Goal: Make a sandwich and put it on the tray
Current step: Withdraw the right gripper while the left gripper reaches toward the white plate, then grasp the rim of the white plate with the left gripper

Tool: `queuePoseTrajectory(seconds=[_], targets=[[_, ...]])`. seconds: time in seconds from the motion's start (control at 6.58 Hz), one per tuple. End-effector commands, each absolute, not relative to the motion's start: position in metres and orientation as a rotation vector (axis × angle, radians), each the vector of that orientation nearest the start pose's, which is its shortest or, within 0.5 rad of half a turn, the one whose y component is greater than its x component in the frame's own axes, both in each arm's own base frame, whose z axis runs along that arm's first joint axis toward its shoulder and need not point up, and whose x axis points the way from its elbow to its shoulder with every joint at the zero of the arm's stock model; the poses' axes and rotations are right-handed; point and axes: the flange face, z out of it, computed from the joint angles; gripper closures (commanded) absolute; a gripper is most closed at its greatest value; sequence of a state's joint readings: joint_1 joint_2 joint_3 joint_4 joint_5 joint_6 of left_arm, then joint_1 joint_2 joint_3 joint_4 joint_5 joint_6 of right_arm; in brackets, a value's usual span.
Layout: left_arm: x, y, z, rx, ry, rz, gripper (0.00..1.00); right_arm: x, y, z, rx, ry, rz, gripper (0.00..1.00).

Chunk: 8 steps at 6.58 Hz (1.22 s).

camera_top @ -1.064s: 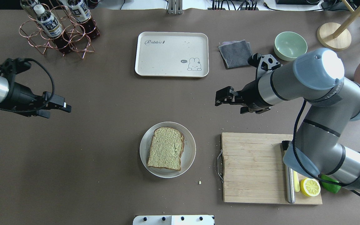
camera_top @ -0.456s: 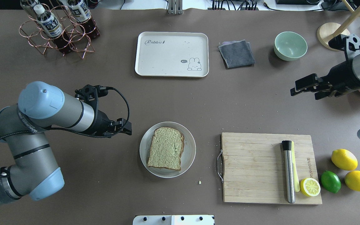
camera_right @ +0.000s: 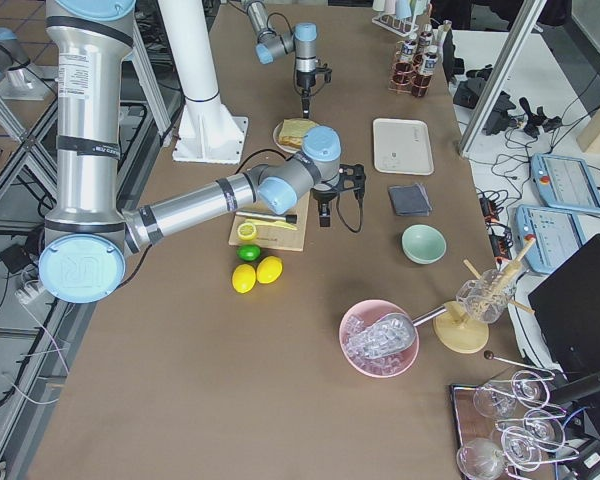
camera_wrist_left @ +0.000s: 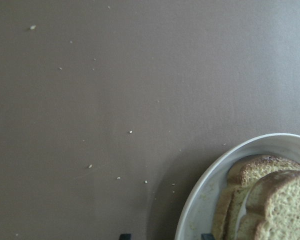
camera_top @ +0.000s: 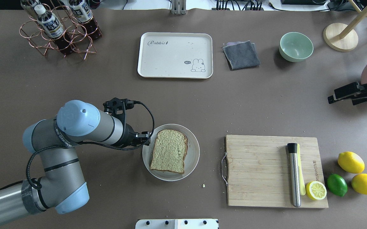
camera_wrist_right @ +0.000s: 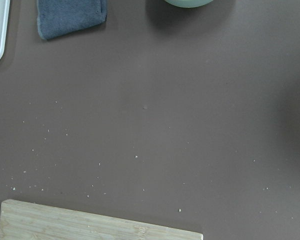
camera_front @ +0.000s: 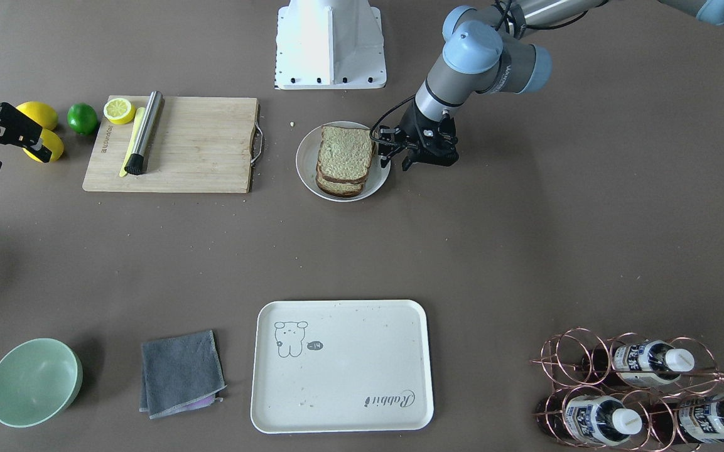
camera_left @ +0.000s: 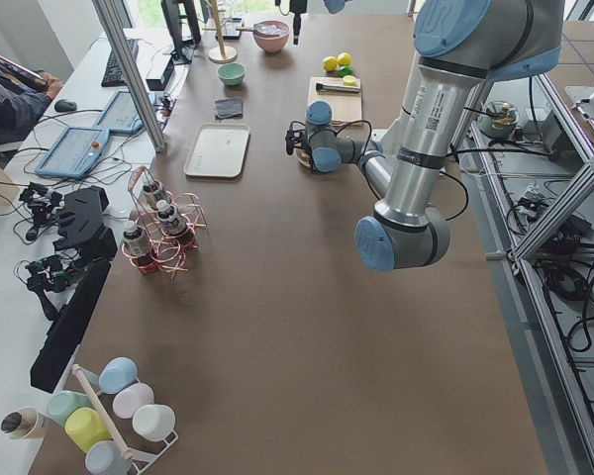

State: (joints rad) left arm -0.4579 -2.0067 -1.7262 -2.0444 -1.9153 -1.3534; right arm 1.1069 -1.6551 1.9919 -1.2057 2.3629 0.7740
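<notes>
Two slices, stacked: the sandwich [camera_top: 169, 155] lies on the round white plate [camera_top: 194, 159], lower middle of the overhead view. The front-facing view shows both crusts, one above the other. The left wrist view shows a thin white layer between them.
Long axis: it runs up and down the overhead frame, leaning slightly right at the top, so the long crust sides face left and right.
Left gripper [camera_top: 145, 138]: it hangs just beside the plate's left rim, level with the sandwich's upper left corner, and points right toward it without touching the bread.
Left jaws: they are apart and hold nothing. In the wrist view two dark fingertips [camera_wrist_left: 124, 236] show at the bottom edge, one over bare table and one over the plate's rim.
Way to the sandwich: it lies to the gripper's right and a little down the overhead frame.
Right gripper [camera_top: 333, 98]: it is at the far right edge of the overhead view, well apart from the plate. Its fingers look parted and empty.
Nearer arm: the left, plainly.
Tray [camera_top: 173, 55]: it sits upper middle of the overhead view, almost straight up the frame from the plate and well apart, with only crumbs on it.
Judgement: the sandwich looks built. The grasp likely calls for the left gripper to shift right and close across the short width.
</notes>
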Motion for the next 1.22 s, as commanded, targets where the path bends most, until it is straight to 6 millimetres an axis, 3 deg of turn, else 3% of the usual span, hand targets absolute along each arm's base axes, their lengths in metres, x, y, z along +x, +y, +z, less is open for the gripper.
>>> queuePoseTrajectory(seconds=[0.0,0.15,0.3,0.61,0.76,0.91,1.06], targets=[[0.54,-0.366,0.286,0.047,1.092,-0.023,0.49,-0.145,-0.433,0.453,0.093,-0.992,0.006,0.01],[0.541,-0.363,0.288,0.044,1.09,-0.02,0.5,-0.144,-0.431,0.455,0.09,-0.99,0.008,0.01],[0.541,-0.363,0.288,0.044,1.09,-0.02,0.58,-0.144,-0.43,0.455,0.09,-0.99,0.008,0.01],[0.541,-0.361,0.292,0.042,1.091,-0.018,0.6,-0.144,-0.43,0.455,0.09,-0.99,0.008,0.01],[0.54,-0.361,0.293,0.038,1.091,-0.024,0.7,-0.145,-0.431,0.455,0.089,-0.99,0.007,0.01],[0.542,-0.357,0.297,0.011,1.088,-0.056,0.74,-0.145,-0.431,0.455,0.089,-0.99,0.007,0.01],[0.542,-0.357,0.296,0.011,1.089,-0.056,0.92,-0.145,-0.431,0.455,0.09,-0.991,0.006,0.01]])
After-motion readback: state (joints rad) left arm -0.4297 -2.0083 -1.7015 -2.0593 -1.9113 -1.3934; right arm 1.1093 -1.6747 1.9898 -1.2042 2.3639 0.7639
